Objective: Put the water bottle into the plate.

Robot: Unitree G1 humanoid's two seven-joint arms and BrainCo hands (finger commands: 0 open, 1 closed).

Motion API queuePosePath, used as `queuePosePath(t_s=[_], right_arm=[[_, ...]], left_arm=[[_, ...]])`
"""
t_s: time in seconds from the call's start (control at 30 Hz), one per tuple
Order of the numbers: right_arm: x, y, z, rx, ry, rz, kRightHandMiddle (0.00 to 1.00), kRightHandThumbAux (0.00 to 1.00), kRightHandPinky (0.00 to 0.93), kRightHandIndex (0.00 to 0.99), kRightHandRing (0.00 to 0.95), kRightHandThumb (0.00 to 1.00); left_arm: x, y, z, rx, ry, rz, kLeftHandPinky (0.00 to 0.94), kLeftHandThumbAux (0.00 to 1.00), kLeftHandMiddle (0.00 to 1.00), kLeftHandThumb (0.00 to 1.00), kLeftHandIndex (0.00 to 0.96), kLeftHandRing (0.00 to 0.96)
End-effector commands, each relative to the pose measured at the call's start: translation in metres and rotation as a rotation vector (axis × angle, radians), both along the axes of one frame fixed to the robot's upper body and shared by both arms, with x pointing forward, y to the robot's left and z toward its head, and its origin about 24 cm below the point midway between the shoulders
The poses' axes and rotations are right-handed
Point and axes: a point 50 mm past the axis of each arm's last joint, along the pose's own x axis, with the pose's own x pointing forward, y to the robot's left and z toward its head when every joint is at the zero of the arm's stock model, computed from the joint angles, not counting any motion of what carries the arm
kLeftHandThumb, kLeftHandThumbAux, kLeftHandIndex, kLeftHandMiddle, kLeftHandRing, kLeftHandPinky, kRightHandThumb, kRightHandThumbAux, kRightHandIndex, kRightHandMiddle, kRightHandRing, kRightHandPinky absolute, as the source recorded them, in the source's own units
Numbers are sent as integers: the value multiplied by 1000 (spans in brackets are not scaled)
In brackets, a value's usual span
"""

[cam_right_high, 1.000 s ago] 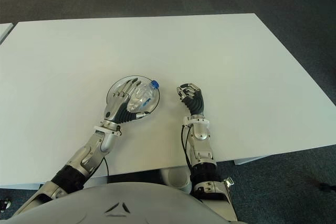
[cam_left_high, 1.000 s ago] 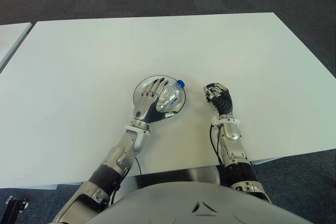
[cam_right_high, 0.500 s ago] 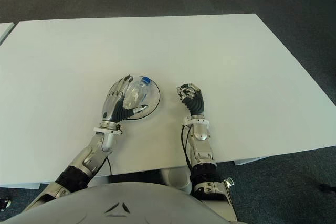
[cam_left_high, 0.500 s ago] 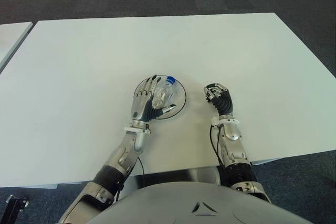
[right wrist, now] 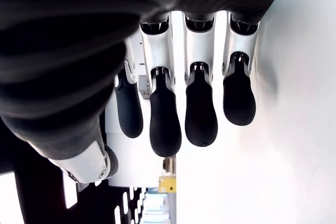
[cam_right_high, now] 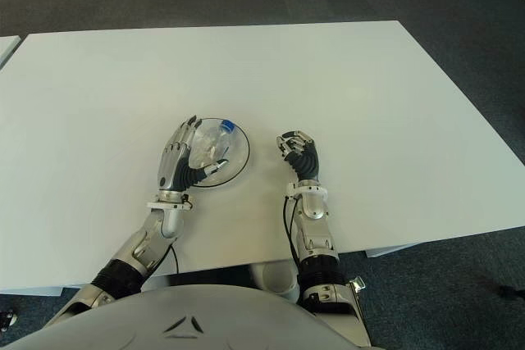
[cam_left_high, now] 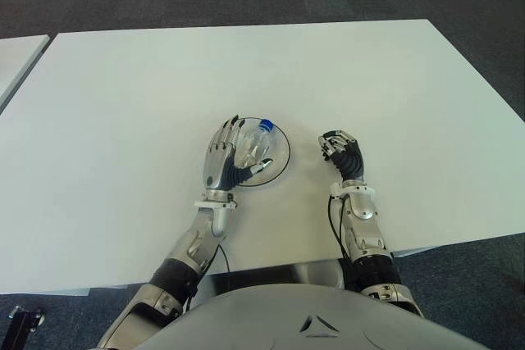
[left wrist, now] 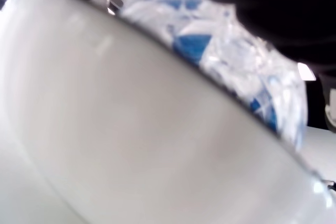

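The clear water bottle (cam_left_high: pixel 256 145) with a blue cap lies on its side in the round dark-rimmed plate (cam_left_high: pixel 282 153), cap pointing away from me. My left hand (cam_left_high: pixel 230 152) stands at the plate's left side, fingers stretched and spread, palm facing the bottle, thumb reaching over its near end. The left wrist view shows the plate's rim (left wrist: pixel 131 129) close up, with the bottle's (left wrist: pixel 236 72) blue label behind it. My right hand (cam_left_high: pixel 340 153) shows to the right of the plate, its fingers (right wrist: pixel 184 114) curled in with nothing in them.
The white table (cam_left_high: pixel 246 63) spreads wide around the plate. Its front edge runs just before my forearms. A second white table corner (cam_left_high: pixel 16 55) shows at the far left, over dark carpet.
My left hand has moved a little up and to the left, its fingers still spread. The bottle has turned so that its cap points more away from me. The right hand has not moved.
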Motion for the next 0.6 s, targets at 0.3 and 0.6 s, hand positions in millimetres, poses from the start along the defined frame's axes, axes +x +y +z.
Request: queuePosePath(t_s=[0.3, 0.6], right_arm=[[-1, 0, -3, 7, 18, 6, 697, 727, 687, 438, 686, 707], [-1, 0, -3, 11, 17, 5, 694, 727, 687, 438, 685, 708]], left_arm=[[-5, 6, 2, -132, -10, 134, 0, 397, 0, 62, 0, 0], [-2, 21, 9, -233, -10, 224, 0, 436, 0, 87, 0, 0]])
